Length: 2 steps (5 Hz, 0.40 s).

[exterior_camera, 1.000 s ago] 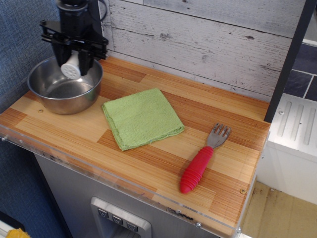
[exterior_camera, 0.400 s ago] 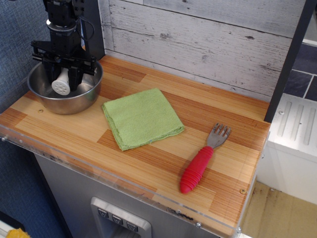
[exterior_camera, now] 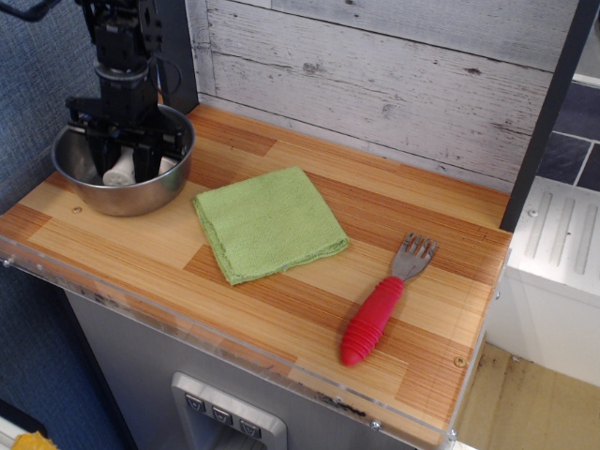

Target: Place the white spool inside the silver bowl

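Note:
The silver bowl (exterior_camera: 131, 196) stands at the far left of the wooden counter. My black gripper (exterior_camera: 122, 167) reaches straight down into it. The white spool (exterior_camera: 120, 172) sits between the fingers, low inside the bowl near its bottom, with only part of it showing. The fingers still flank the spool closely and look closed on it.
A green cloth (exterior_camera: 268, 223) lies flat just right of the bowl. A fork with a red handle (exterior_camera: 376, 314) lies at the front right. A whitewashed plank wall runs along the back, and the counter's front edge has a clear plastic strip.
The gripper has moved left and down with the spool, from above the bowl's rim to deep inside the bowl.

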### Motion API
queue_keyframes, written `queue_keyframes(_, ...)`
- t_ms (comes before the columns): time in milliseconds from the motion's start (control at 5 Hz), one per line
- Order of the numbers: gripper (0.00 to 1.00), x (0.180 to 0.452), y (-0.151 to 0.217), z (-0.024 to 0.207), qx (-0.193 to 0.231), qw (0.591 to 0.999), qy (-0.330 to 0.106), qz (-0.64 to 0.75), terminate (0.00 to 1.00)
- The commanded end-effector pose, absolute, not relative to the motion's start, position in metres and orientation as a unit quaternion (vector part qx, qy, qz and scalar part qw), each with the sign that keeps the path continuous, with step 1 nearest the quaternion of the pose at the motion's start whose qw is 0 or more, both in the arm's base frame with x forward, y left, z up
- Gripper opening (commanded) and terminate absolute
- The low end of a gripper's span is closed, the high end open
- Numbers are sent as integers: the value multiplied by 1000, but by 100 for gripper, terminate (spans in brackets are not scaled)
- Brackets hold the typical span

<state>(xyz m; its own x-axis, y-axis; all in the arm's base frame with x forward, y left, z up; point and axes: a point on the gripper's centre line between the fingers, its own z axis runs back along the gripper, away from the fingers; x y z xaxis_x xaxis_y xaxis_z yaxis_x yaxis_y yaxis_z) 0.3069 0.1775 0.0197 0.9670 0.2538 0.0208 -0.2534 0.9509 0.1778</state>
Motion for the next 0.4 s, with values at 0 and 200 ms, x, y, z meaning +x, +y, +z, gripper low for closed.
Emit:
queue_keyframes(0,100,300,188,32,94,986,-4,135,0)
queue_keyframes(200,100,298,188,35,84,985,-12,148,0)
